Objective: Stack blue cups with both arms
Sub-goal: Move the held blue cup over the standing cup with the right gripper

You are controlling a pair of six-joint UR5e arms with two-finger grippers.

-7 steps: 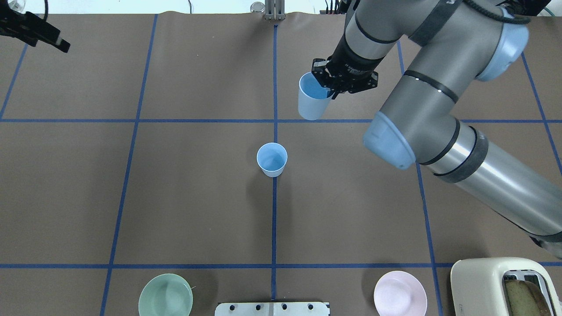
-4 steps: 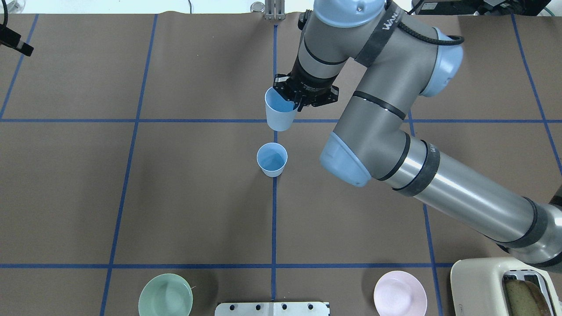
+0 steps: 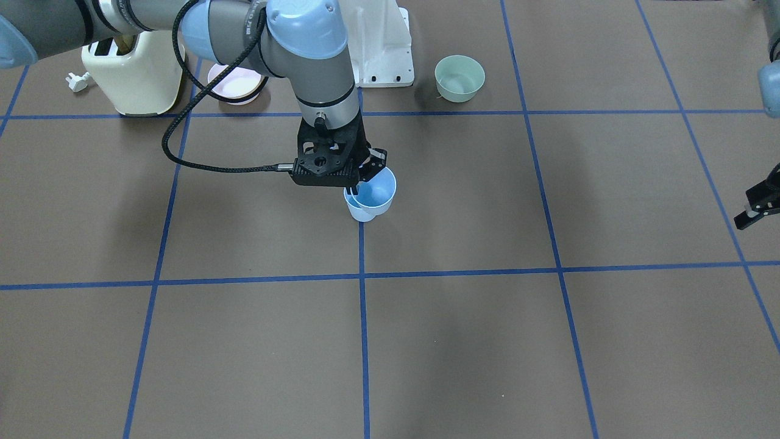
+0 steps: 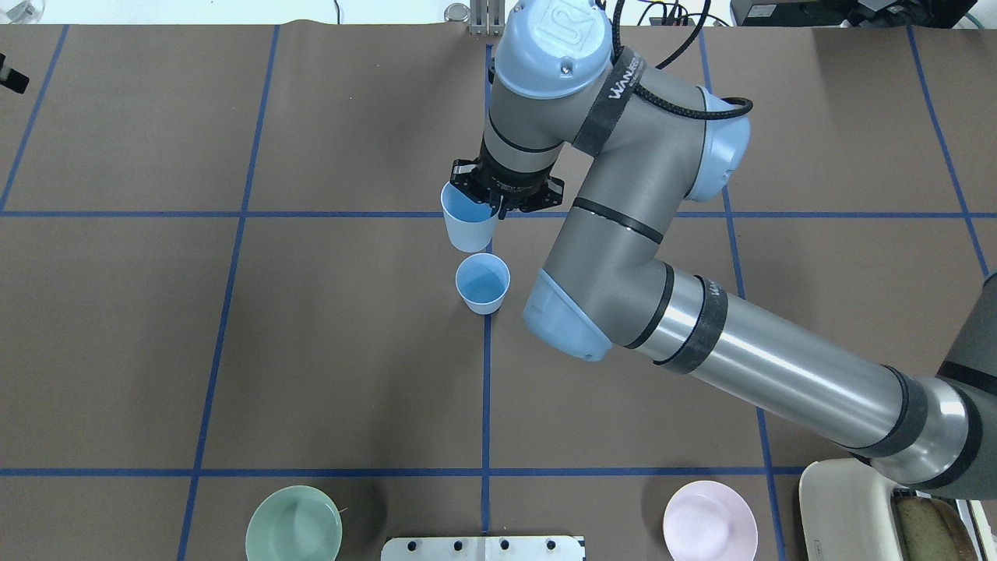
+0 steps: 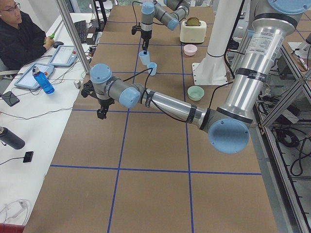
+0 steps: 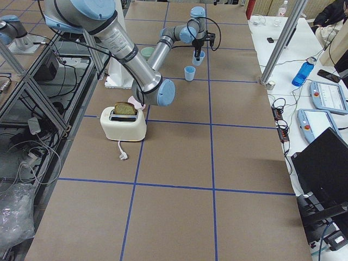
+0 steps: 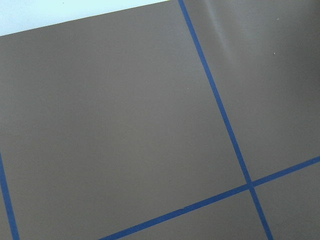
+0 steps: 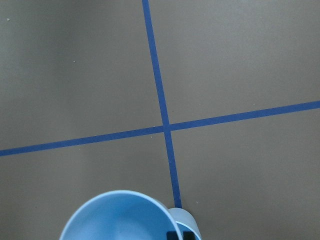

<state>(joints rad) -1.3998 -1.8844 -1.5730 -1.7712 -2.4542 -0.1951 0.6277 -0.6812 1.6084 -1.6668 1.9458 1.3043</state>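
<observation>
My right gripper (image 4: 498,204) is shut on the rim of one pale blue cup (image 4: 467,227) and holds it upright above the table. The second blue cup (image 4: 483,284) stands upright on the centre tape line, just on the near side of the held one. In the front-facing view the held cup (image 3: 376,190) overlaps the standing cup (image 3: 359,213) from above. The right wrist view shows the held cup's rim (image 8: 120,217) and a sliver of the standing cup (image 8: 186,220). My left gripper (image 3: 755,210) hangs far off at the table's left edge, empty; I cannot tell whether it is open or shut.
A mint-green bowl (image 4: 294,523), a pink bowl (image 4: 709,520) and a cream toaster (image 4: 849,506) with bread sit along the near edge beside the white base (image 4: 483,548). Blue tape lines grid the brown table. An operator sits beyond the far edge.
My right arm has carried the cup left and nearer, from the far right square to just beyond the standing cup. My left gripper has drawn back almost out of the overhead view.
</observation>
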